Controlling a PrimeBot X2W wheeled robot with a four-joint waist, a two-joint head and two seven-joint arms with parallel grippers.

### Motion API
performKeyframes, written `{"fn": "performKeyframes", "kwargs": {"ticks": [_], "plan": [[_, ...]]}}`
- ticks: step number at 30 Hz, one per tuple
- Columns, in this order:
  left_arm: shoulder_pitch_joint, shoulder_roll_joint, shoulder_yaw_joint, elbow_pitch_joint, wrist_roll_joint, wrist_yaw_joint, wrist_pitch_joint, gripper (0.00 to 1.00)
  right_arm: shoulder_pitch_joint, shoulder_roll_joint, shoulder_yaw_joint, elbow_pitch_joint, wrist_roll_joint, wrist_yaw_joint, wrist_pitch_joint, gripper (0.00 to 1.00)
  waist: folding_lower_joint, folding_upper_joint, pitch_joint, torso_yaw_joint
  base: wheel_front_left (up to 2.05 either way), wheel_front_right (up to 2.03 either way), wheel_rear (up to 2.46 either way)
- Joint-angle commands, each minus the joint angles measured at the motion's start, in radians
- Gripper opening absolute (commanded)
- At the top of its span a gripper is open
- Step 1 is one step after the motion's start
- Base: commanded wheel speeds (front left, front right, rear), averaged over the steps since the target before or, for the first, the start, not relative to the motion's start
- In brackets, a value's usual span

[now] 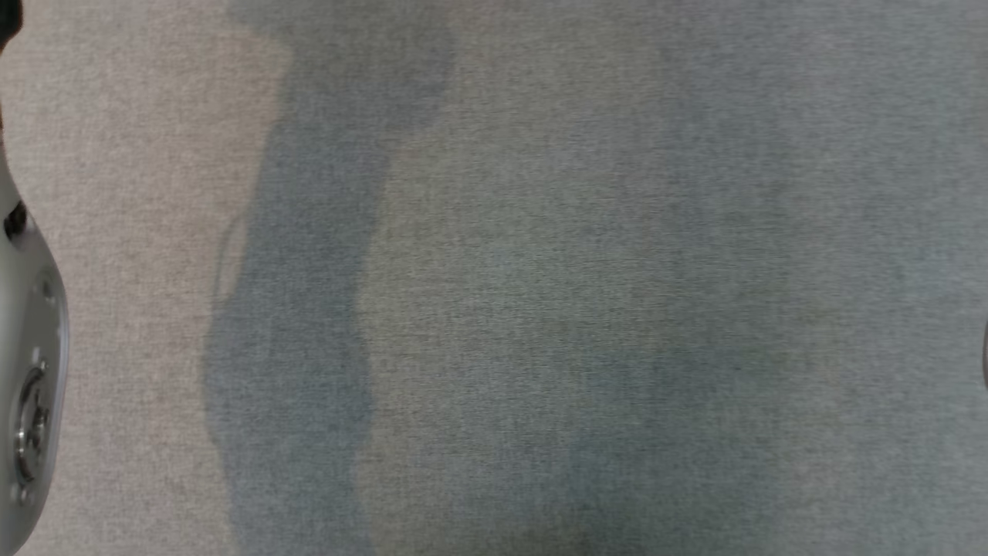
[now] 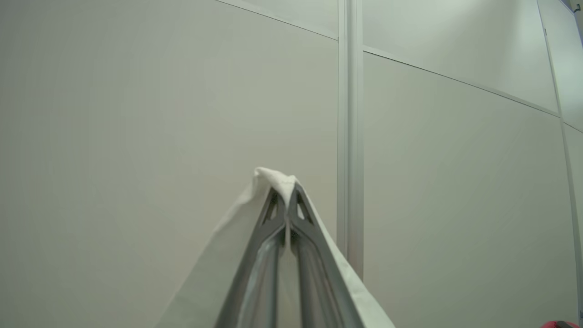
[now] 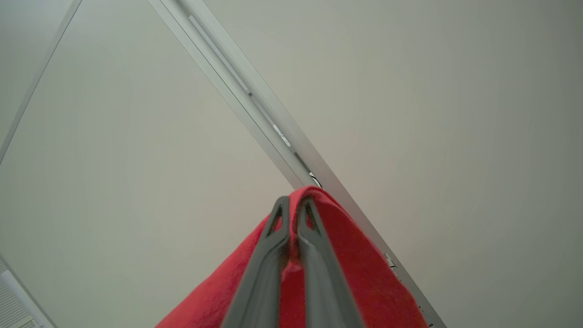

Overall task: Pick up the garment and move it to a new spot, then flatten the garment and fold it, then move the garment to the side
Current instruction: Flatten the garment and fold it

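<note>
Both grippers are raised with their fingers aimed at the wall, and each is clamped on cloth. The left gripper [image 2: 286,193] has its jaws pressed together on a fold of white fabric [image 2: 214,259], which peaks over the fingertips and falls away on either side of them. The right gripper [image 3: 294,202] is closed just as tightly on the garment [image 3: 360,269], red and plush here, draped over and behind its fingers. Whether the white piece is a lining or panel of the same garment cannot be told for certain, but a scrap of red at the lower right corner of the left wrist view suggests it is.

What matters for the coming move is that the cloth hangs down from the jaws, not up or forward. With one pinch point on the left and one on the right, the garment's long axis most likely runs left to right between the arms, though neither view shows the span itself.

Below, the head view looks onto a grey woven surface [image 1: 540,270] crossed by broad soft shadows, with the pale forearm [image 1: 31,347] at its left edge. Behind the grippers are plain wall panels [image 2: 136,114] and a metal rail [image 3: 255,105].

This looks like the carry to a new spot — the cloth lifted, not yet laid. Neither arm is nearer, since each holds an end, so the lowering should be even, both ends together and kept apart so the fabric lands spread out.
</note>
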Motion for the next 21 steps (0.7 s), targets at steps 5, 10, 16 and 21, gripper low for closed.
{"fn": "performKeyframes", "kwargs": {"ticks": [5,10,16,21], "plan": [[0.041,-0.023,-0.034,0.100,-0.013,-0.038,-0.032,0.00,-0.001,-0.018,0.035,0.133,-0.019,0.002,-0.041,0.00,0.0000,0.0000,0.041,0.047,0.00,0.00,0.00],[0.174,-0.033,-0.062,0.106,-0.052,-0.062,-0.053,0.00,0.077,-0.052,0.075,0.234,0.005,0.002,-0.081,0.00,0.0000,0.0000,0.076,0.077,0.00,0.00,0.00],[0.402,-0.007,-0.071,-0.042,-0.078,-0.068,-0.061,0.00,0.208,-0.088,0.148,0.239,0.091,0.002,-0.105,0.00,0.0000,0.0000,0.087,0.079,0.00,0.00,0.00],[0.611,0.028,-0.036,-0.238,-0.101,-0.067,-0.060,0.00,0.342,-0.113,0.226,0.149,0.193,0.002,-0.116,0.00,0.0000,0.0000,0.069,0.064,0.00,0.00,0.00]]}}
